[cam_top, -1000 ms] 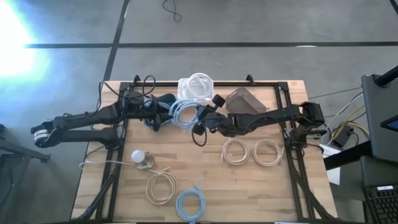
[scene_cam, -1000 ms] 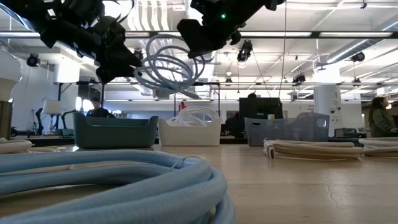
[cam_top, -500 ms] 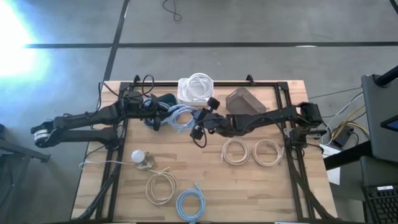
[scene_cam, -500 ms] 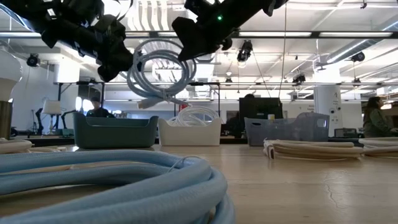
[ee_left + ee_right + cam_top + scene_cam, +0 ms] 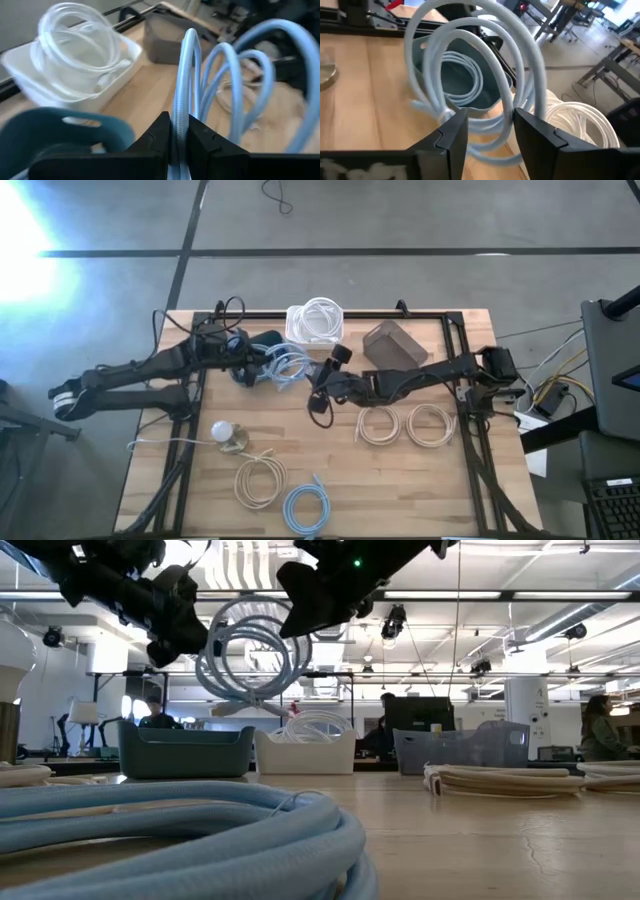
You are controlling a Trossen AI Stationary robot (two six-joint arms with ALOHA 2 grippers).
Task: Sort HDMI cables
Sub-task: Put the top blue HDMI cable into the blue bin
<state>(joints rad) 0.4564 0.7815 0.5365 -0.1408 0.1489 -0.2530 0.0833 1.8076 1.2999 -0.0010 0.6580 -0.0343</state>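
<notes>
You are seeing the left gripper [image 5: 179, 134] pinching one strand of a light blue cable coil [image 5: 287, 367], holding it in the air near the bench's far edge, just beside the teal bin [image 5: 262, 343]. The right gripper [image 5: 489, 132] is standing apart around the coil's other side, its fingers not touching it. The arms are hiding most of the teal bin from above; a white coil [image 5: 318, 316] is sitting in the white bin [image 5: 294, 333].
</notes>
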